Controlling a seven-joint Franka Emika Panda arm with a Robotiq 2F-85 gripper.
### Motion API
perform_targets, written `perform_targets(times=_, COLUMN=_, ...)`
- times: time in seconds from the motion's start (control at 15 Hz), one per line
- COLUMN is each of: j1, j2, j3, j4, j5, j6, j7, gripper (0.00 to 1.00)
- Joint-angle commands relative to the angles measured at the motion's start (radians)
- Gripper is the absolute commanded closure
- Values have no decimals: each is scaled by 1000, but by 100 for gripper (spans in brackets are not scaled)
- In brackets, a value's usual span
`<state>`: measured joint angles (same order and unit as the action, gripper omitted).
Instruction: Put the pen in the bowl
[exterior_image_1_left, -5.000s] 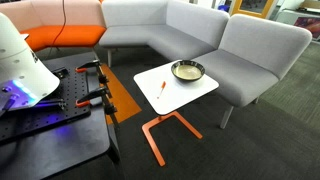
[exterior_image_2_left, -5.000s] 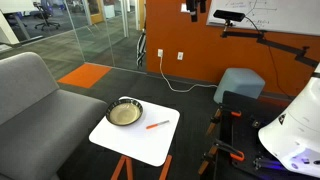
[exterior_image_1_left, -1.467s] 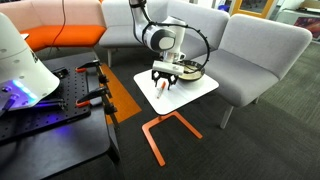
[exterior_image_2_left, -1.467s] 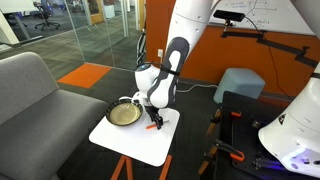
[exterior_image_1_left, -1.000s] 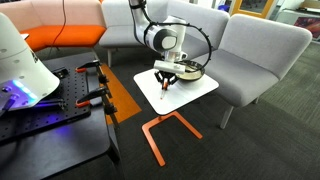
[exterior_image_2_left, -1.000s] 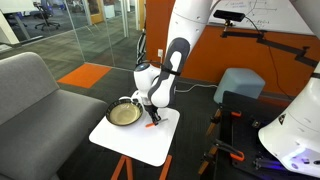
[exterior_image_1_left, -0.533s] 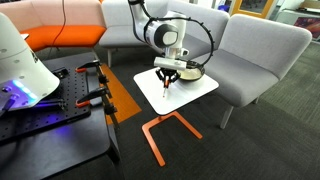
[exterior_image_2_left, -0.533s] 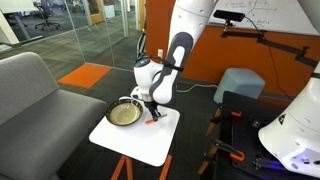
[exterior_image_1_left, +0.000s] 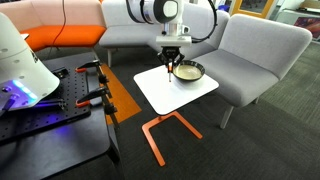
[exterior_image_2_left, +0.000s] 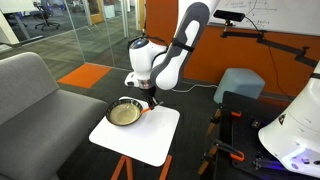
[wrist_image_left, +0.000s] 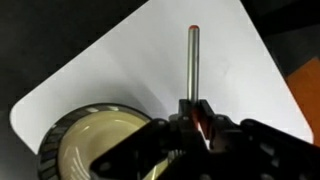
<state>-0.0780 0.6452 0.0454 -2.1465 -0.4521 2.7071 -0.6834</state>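
Observation:
My gripper (exterior_image_1_left: 171, 61) is shut on the pen (wrist_image_left: 191, 65), which shows as a thin stick with an orange-red tip pointing away from the jaws in the wrist view. The pen hangs clear of the white table (exterior_image_1_left: 170, 92), beside the near rim of the bowl (exterior_image_1_left: 188, 71). In an exterior view the gripper (exterior_image_2_left: 149, 100) hovers just right of the bowl (exterior_image_2_left: 123, 114), with the orange pen (exterior_image_2_left: 145, 108) under it. The bowl (wrist_image_left: 85, 150), dark-rimmed and cream inside, lies at the lower left of the wrist view, and nothing is in it.
A grey sofa (exterior_image_1_left: 250, 45) wraps round the far side of the table. Orange metal legs (exterior_image_1_left: 160, 130) stand under it. A black bench with orange clamps (exterior_image_1_left: 85, 85) is close by. A small grey stool (exterior_image_2_left: 240, 85) stands by the orange wall.
The gripper has closed on the pen, lifted it off the tabletop and carried it towards the bowl. The arm now stands lower.

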Motion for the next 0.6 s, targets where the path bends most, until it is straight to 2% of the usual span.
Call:
perform_targets(times=0.0, j1=18, j2=20, j3=10, j4=77, j5=-4, j6=-61, j7=8, gripper=96)
perform_targets(times=0.33, j1=27, j2=143, j3=67, j4=288, j5=14, j6=-145, j7=-57, gripper=96)
perform_targets(times=0.53, j1=47, j2=240, j3=74, j4=421, j5=10, j6=-175, j7=-77, gripper=96)
